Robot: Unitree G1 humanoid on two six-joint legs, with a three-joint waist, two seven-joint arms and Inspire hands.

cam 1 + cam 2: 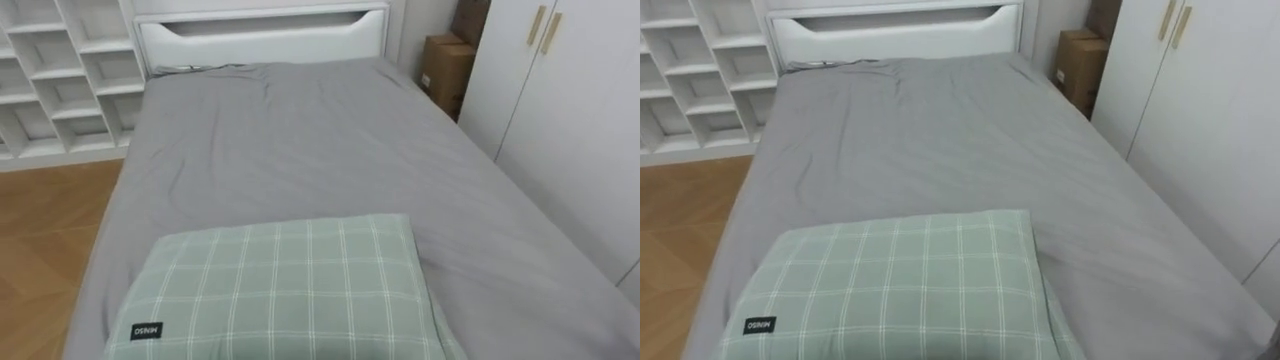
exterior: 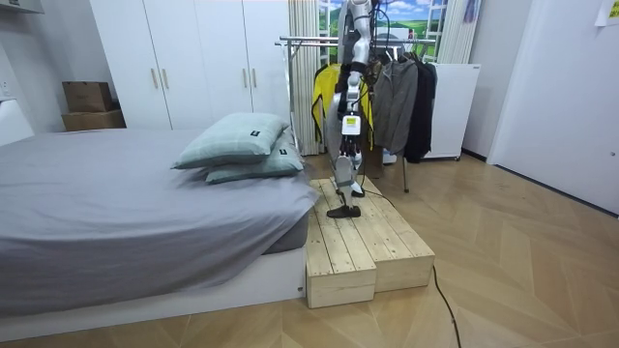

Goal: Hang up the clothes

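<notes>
While your robot stands on the wooden platform (image 2: 368, 242) at the pillow end of the bed (image 1: 300, 150), you see a small black label (image 1: 146, 330) with white print on the green checked pillow (image 1: 290, 290). A cardboard box (image 1: 445, 68), contents hidden, stands beside the wardrobe (image 1: 560, 100). The clothes (image 2: 392, 97), grey, dark and yellow, hang on the rack (image 2: 309, 41) behind the robot. Its left hand (image 2: 350, 124) hangs low; you cannot tell its grip.

a green checked pillow (image 1: 290, 290) lies on the grey bed (image 1: 300, 150); white shelves (image 1: 60, 80) stand left, a cardboard box (image 1: 447, 65) right.
</notes>
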